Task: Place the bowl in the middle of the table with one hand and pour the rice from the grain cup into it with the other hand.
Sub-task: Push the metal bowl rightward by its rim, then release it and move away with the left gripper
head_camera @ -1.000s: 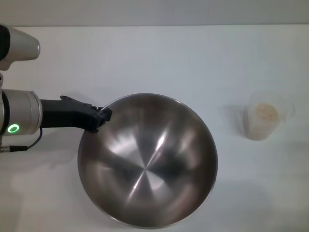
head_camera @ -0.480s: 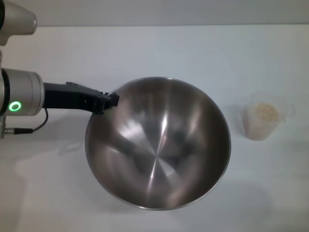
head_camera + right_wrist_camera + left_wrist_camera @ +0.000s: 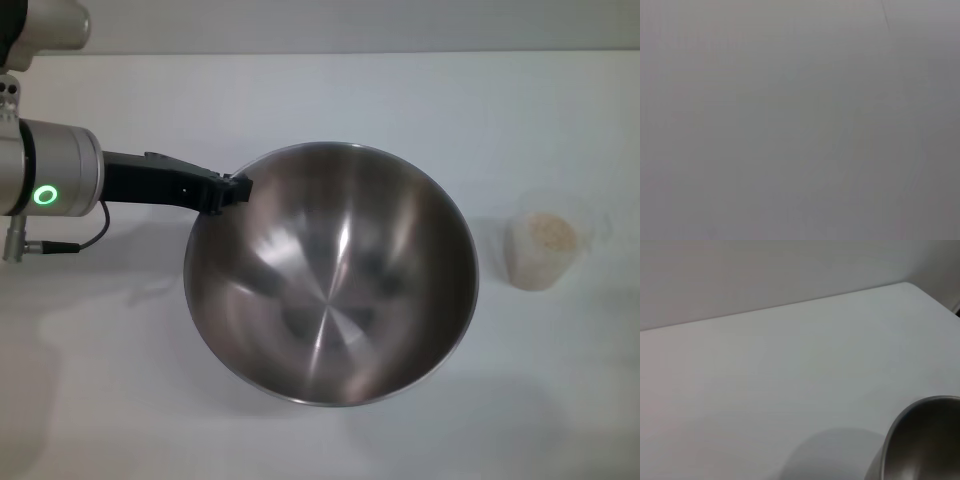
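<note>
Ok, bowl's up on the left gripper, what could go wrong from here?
1. The left gripper holds the bowl only at one spot on its rim, and the bowl looks tilted off the table; it could slip or swing when set down.
2. The grain cup, full of rice, stands just past the bowl's right edge; drifting that way could knock it over.

A plain pale grey wall [image 3: 765,275] is seen directly behind the far edge of a white tabletop [image 3: 330,100], which is met by it along a straight line. Beyond that wall, at one end of it, a second pale wall surface [image 3: 940,265] is seen (a corner is formed). Soft shadows are cast on the tabletop by even light.
</note>
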